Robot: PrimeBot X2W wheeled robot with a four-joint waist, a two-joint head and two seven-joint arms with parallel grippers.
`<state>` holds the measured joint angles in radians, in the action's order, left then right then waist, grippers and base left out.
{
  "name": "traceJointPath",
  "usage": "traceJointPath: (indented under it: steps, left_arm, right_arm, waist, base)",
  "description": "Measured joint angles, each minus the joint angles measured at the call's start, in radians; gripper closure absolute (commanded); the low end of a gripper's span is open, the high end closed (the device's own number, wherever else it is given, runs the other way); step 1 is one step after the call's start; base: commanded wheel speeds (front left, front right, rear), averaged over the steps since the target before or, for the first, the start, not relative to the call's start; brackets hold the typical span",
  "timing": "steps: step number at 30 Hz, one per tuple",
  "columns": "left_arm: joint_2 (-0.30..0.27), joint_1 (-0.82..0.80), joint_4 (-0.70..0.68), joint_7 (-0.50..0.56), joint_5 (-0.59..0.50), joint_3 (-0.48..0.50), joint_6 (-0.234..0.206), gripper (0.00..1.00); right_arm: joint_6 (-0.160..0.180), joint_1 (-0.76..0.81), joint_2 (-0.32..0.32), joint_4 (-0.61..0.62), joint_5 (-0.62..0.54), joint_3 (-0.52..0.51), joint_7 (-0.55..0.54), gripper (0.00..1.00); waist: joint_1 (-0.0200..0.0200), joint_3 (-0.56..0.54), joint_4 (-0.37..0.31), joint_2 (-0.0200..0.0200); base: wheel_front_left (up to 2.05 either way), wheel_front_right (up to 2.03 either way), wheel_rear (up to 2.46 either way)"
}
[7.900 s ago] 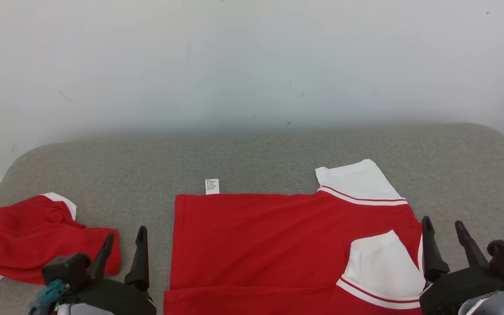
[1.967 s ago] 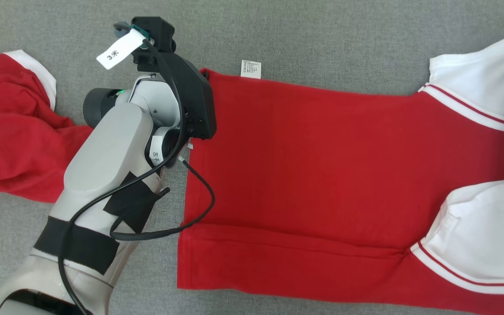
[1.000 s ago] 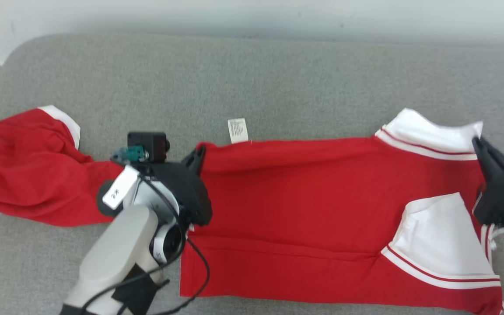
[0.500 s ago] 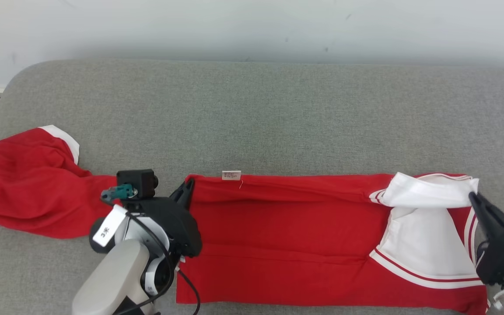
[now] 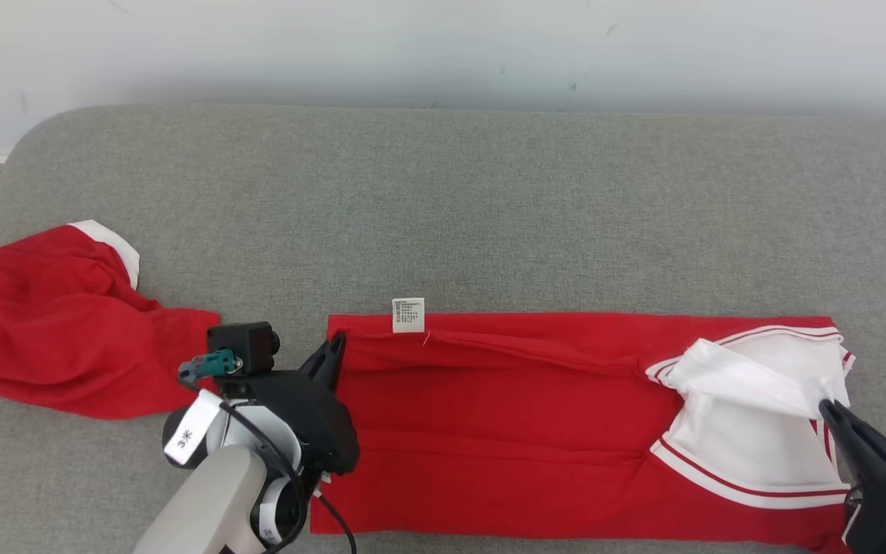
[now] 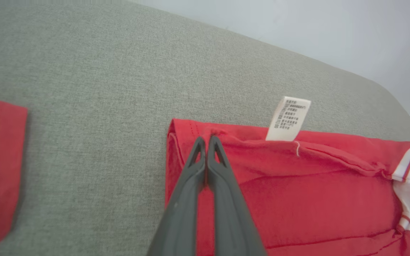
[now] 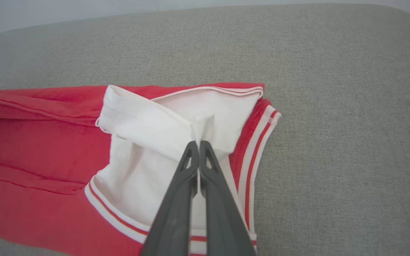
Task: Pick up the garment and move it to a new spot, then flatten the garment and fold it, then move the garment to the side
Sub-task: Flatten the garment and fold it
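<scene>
Drawn nearer since before, the garment lies clenched in the left tool and, apparently, the right tool.

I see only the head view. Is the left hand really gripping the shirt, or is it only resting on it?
Observer: Gripping. In the left wrist view the left hand is shut, and the shirt's hem corner puckers at its tips.
Operator: And the other one? I cannot judge it here.
Observer: The right wrist view shows the right hand shut on the white sleeve, with a small fold standing up between its tips.
</scene>
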<state>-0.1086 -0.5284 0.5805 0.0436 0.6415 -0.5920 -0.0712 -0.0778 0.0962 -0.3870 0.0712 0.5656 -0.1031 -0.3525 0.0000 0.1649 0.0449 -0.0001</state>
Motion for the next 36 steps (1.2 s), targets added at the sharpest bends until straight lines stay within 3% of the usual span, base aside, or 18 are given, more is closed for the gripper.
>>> traceJointPath:
  steps: [11, 25, 26, 27, 28, 30, 32, 33, 36]
  left_arm:
    - [-0.016, 0.044, -0.014, -0.01, 0.002, -0.003, 0.002, 1.0]
    - [-0.02, 0.091, 0.004, -0.004, 0.002, -0.029, 0.011, 1.0]
    - [-0.02, 0.096, 0.008, 0.0, 0.002, -0.032, 0.011, 0.95]
    - [-0.02, 0.096, 0.008, 0.0, 0.002, -0.032, 0.011, 0.75]
    - [-0.02, 0.096, 0.009, 0.001, 0.002, -0.033, 0.011, 0.65]
    - [-0.02, 0.096, 0.012, 0.002, 0.001, -0.035, 0.01, 0.01]
    - [-0.021, 0.096, 0.02, 0.01, -0.002, -0.039, 0.008, 0.0]
    - [-0.021, 0.096, 0.022, 0.014, -0.002, -0.04, 0.008, 0.0]
    - [-0.026, 0.096, 0.026, 0.018, -0.004, -0.042, 0.001, 0.0]
  right_arm:
    - [0.044, 0.083, -0.001, 0.067, 0.028, -0.036, -0.063, 1.0]
    - [0.069, 0.144, -0.003, 0.105, 0.032, -0.021, -0.151, 1.0]
    - [0.07, 0.146, -0.004, 0.113, 0.032, -0.019, -0.162, 1.0]
    - [0.07, 0.146, -0.004, 0.113, 0.032, -0.019, -0.162, 0.81]
    - [0.07, 0.147, -0.004, 0.114, 0.032, -0.014, -0.17, 0.79]
    - [0.071, 0.15, -0.004, 0.116, 0.032, -0.004, -0.186, 0.62]
    - [0.081, 0.17, -0.008, 0.113, 0.03, 0.001, -0.204, 0.56]
    - [0.088, 0.177, -0.012, 0.111, 0.029, 0.0, -0.211, 0.0]
    - [0.094, 0.185, -0.024, 0.11, 0.016, -0.002, -0.219, 0.0]
  waist:
    - [0.0, -0.006, 0.003, 0.0]
    - [0.0, -0.036, 0.005, 0.0001]
    - [-0.0001, -0.037, 0.005, 0.0001]
    - [-0.0001, -0.037, 0.005, 0.0001]
    - [0.0, -0.038, 0.005, 0.0002]
    - [0.0, -0.039, 0.006, 0.0002]
    - [0.0, -0.041, 0.007, 0.0002]
    - [0.0, -0.042, 0.008, 0.0001]
    - [0.0, -0.044, 0.009, 0.0002]
  base:
    - [0.0, 0.0, 0.0]
    - [0.0, 0.0, 0.0]
    - [0.0, 0.0, 0.0]
    - [0.0, 0.0, 0.0]
    - [0.0, 0.0, 0.0]
    - [0.0, 0.0, 0.0]
    - [0.0, 0.0, 0.0]
    - [0.0, 0.0, 0.0]
    - [0.0, 0.0, 0.0]
